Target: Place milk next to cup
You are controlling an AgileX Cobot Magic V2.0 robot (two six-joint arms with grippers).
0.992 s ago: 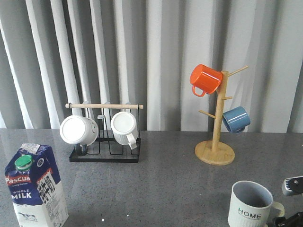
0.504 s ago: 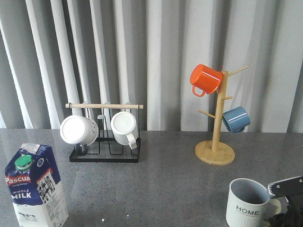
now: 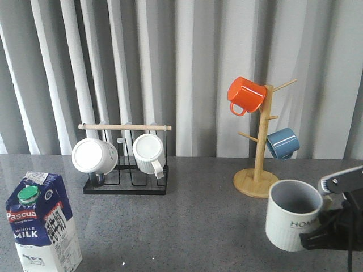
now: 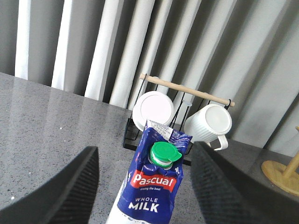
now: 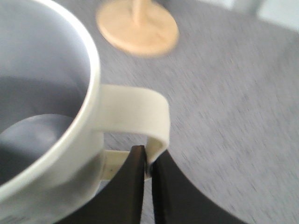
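Surface: dark grey speckled tabletop (image 3: pixel 198 209), faintly glossy, pale reflections of the backdrop near its far edge. Backdrop: grey-and-white pleated curtain (image 3: pixel 187 68) across the whole rear of the scene.

Milk (image 3: pixel 44 224) upright at the front-left corner of the table, green cap and red "Pascual" band facing the camera. In the left wrist view, same carton (image 4: pixel 156 182) between the two dark fingers (image 4: pixel 72 186) of the left gripper (image 4: pixel 149 205); fingers spread wide, clear gaps either side, nothing held.

Cup (image 3: pixel 292 215) at the front-right, tilted and apparently raised off the tabletop, though contact not certain; "HOME" lettering partly hidden. Right gripper (image 3: pixel 332 229) just beside it on its right. In the right wrist view, right gripper (image 5: pixel 149 161) pinched tight on the lower part of the loop handle of the cup (image 5: pixel 60 116); grey interior visible, picture blurred.

Milk and cup well apart, at opposite ends of the table front.

Rear left: black wire rack (image 3: pixel 126 170) with wooden top rod, two ribbed white mugs (image 3: pixel 94 155) lying sideways on it. Rear right: wooden mug tree (image 3: pixel 260 164) on a round base, orange mug (image 3: pixel 246 94) and blue mug (image 3: pixel 282 143) hung on its pegs.
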